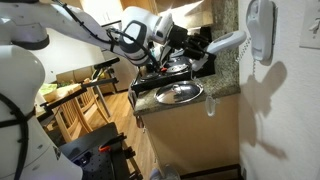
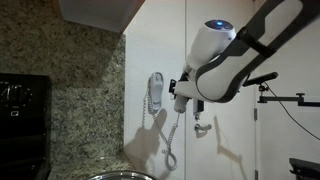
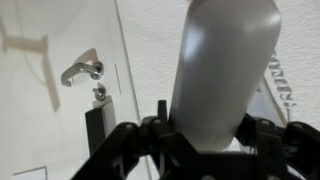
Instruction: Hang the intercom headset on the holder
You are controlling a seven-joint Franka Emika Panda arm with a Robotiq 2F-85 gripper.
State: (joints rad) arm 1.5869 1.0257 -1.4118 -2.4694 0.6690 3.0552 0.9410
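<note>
Arm (image 2: 218, 50) outstretched, end effector (image 3: 213, 130) clamped tight

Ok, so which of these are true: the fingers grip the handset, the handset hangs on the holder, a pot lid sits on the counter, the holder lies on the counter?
1. The fingers grip the handset. True.
2. The handset hangs on the holder. False: it is held in the fingers, pointing at the holder, not hung.
3. A pot lid sits on the counter. True.
4. The holder lies on the counter. False: it is fixed on the wall, above the counter.
</note>
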